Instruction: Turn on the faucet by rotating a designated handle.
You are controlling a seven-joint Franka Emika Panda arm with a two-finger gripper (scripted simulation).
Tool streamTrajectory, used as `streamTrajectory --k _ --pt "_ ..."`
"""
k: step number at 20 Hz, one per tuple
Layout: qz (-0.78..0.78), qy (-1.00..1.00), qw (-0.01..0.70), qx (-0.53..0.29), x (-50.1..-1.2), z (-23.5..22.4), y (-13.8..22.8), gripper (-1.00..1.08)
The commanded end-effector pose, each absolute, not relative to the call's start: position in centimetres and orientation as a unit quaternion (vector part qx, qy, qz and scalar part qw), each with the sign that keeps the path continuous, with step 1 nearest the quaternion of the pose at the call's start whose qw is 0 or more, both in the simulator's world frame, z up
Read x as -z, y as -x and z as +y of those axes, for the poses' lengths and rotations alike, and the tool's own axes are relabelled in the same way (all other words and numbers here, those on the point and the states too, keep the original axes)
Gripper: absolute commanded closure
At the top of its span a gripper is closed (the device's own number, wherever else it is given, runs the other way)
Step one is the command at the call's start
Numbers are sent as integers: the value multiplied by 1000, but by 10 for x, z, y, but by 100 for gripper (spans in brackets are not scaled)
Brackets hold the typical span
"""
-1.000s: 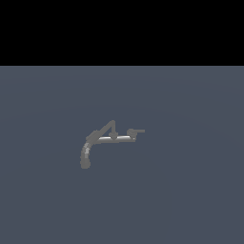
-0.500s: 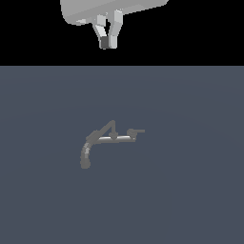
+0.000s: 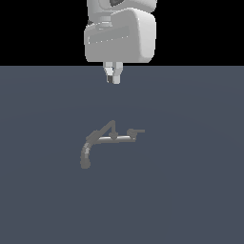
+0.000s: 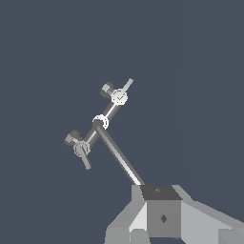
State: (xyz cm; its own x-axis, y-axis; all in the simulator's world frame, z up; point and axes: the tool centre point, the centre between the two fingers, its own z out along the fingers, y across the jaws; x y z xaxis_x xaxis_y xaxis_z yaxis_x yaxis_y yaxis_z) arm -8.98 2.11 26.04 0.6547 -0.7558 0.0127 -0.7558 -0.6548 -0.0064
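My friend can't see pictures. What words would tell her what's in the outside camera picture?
A white robot arm's gripper hangs above a small grey faucet on a flat blue-grey floor, not touching it. The faucet has a curved spout, a thin shiny bar, a slanted lever and a short handle at the exterior view's right end.

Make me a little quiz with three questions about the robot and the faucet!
1. True or false: the gripper is touching the faucet.
2. In the exterior view, the short handle is at which end of the faucet: A) the view's left, B) the view's right?
3. Fill in: the curved spout bends toward the ____ of the exterior view.

Key:
1. False; it hangs apart from it.
2. B.
3. Bottom.
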Motion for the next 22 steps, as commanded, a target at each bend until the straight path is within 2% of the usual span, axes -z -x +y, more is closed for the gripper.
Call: streamTrajectory --k 1,22 --pt "441 898 1 7 -244 19 77 108" --pt "636 771 -1 2 -104 -34 -16 108"
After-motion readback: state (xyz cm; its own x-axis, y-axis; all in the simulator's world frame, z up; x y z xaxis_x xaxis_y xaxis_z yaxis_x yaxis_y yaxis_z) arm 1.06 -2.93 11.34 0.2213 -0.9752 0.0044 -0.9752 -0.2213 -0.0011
